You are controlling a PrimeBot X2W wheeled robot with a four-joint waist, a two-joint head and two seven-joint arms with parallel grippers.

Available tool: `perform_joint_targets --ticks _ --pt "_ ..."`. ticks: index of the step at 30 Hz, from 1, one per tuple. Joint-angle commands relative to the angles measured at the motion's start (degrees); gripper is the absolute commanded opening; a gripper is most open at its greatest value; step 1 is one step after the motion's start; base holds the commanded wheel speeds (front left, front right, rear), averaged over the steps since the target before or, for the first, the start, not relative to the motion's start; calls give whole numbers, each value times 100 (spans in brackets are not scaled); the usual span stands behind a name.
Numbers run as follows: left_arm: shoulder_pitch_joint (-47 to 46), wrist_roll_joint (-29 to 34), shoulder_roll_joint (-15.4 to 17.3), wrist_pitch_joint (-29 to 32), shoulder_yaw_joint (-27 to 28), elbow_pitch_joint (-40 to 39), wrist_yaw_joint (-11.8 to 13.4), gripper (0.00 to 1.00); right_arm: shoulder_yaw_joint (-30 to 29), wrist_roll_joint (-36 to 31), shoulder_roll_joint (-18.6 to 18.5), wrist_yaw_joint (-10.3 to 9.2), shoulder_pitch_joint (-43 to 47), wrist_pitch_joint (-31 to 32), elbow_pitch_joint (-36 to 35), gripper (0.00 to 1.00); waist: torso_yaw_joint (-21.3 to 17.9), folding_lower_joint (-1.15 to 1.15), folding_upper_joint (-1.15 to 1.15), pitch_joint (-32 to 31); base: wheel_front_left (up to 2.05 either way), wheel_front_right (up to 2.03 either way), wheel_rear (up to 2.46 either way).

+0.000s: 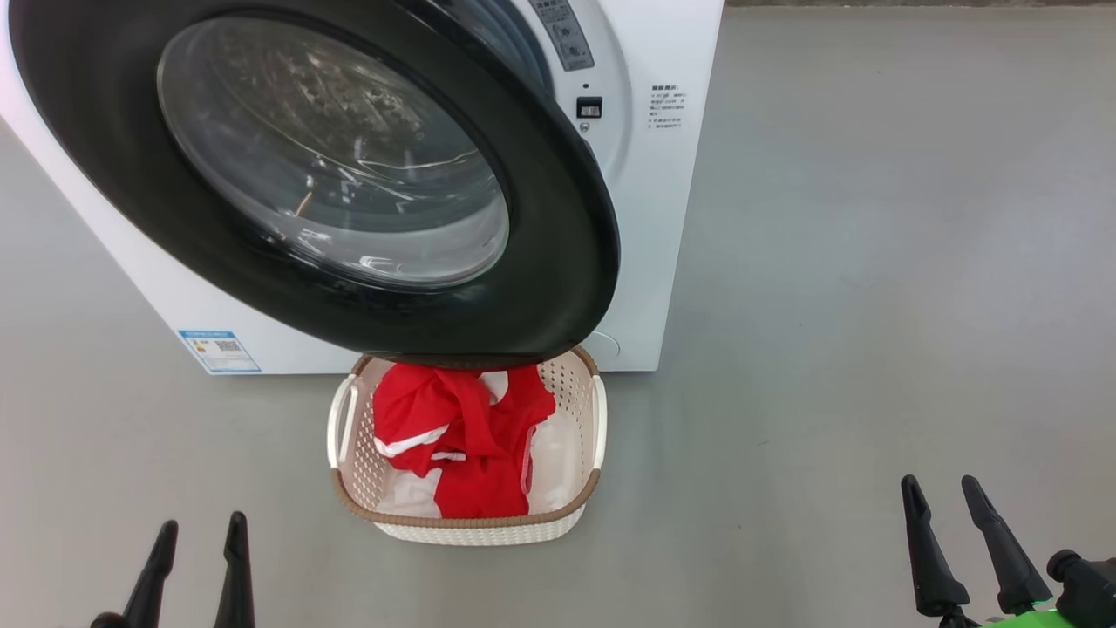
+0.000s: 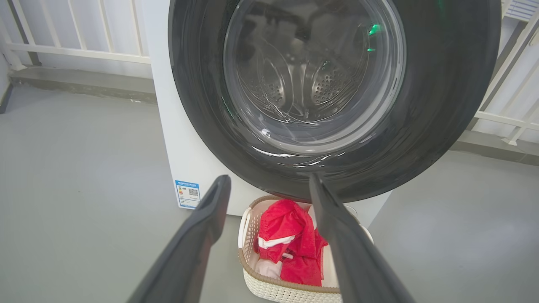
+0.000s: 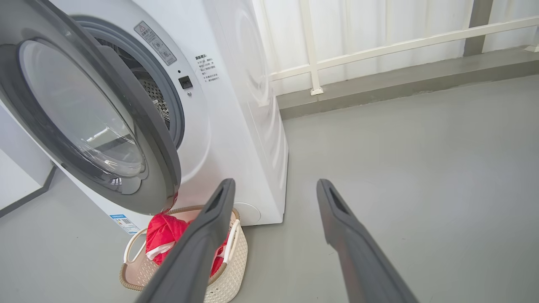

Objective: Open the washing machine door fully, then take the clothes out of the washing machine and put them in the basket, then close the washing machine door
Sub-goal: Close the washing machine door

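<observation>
Left gripper (image 1: 200, 526) and right gripper (image 1: 939, 482) are held low at the near left and near right, fingers spread apart and empty. The door (image 1: 558, 262) is seen partly swung out from the washing machine (image 1: 663, 218). The clothes (image 1: 462, 427) are piled in the basket (image 1: 471, 522), which is set on the floor (image 1: 828, 305) under the door's lower edge.
</observation>
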Motion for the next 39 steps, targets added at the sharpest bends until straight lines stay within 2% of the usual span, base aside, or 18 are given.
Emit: perform_joint_targets --ticks 1,9,24,25,27,28,39 --pt "-7 86 26 -29 250 -170 -32 100 71 -75 -72 37 -14 -37 -159 100 0 0 0 0 0 0 0" --pt "114 143 -118 -29 327 -208 -32 100 21 -86 -43 37 44 -37 -157 100 13 0 0 -42 0 0 0" --pt "105 198 -169 -29 314 -239 -32 100 28 -84 -36 37 7 -37 -161 100 44 0 0 -46 0 0 0" --pt "99 201 -172 -29 307 -240 -32 100 35 -76 -34 37 0 -37 -165 72 53 0 0 -45 0 0 0" --pt "85 217 -178 -29 277 -240 -32 100 65 -52 -33 37 -20 -37 -176 27 81 0 0 -40 0 0 0" --pt "74 226 -181 -29 256 -240 -32 100 80 -43 -34 37 -30 -37 -185 0 104 0 0 -35 0 0 0" --pt "34 303 -256 -29 -19 -248 -32 100 583 36 -75 37 -477 -37 -134 0 561 0 0 -139 0 0 0"
